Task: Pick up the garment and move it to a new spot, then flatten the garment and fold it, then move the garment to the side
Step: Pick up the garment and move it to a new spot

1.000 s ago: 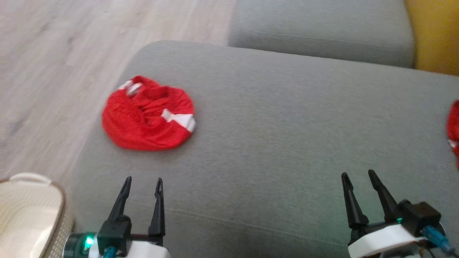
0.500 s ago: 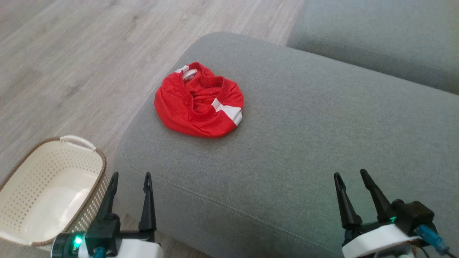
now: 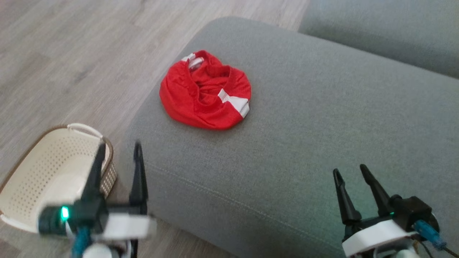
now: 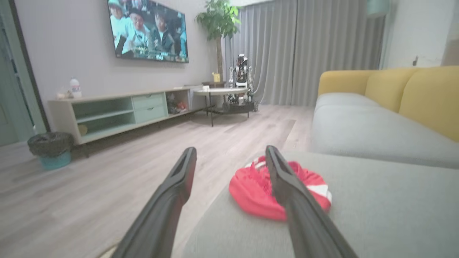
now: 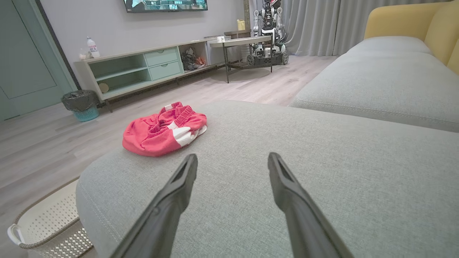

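Observation:
A crumpled red garment with white side stripes lies bunched on the grey sofa cushion, near the cushion's far left corner. It appears too in the left wrist view and the right wrist view. My left gripper hangs open and empty at the lower left, over the cushion's left edge, well short of the garment. Over the cushion's near right part my right gripper stands open with nothing between its fingers, far from the garment.
A cream perforated basket with a brown rim stands on the wood floor left of the sofa. A second grey cushion lies beyond. Across the room are a TV cabinet, a small table and a bin.
The camera has swung left and tilted, so the garment sits further right and the basket has come further into view. My left gripper has risen in the picture.

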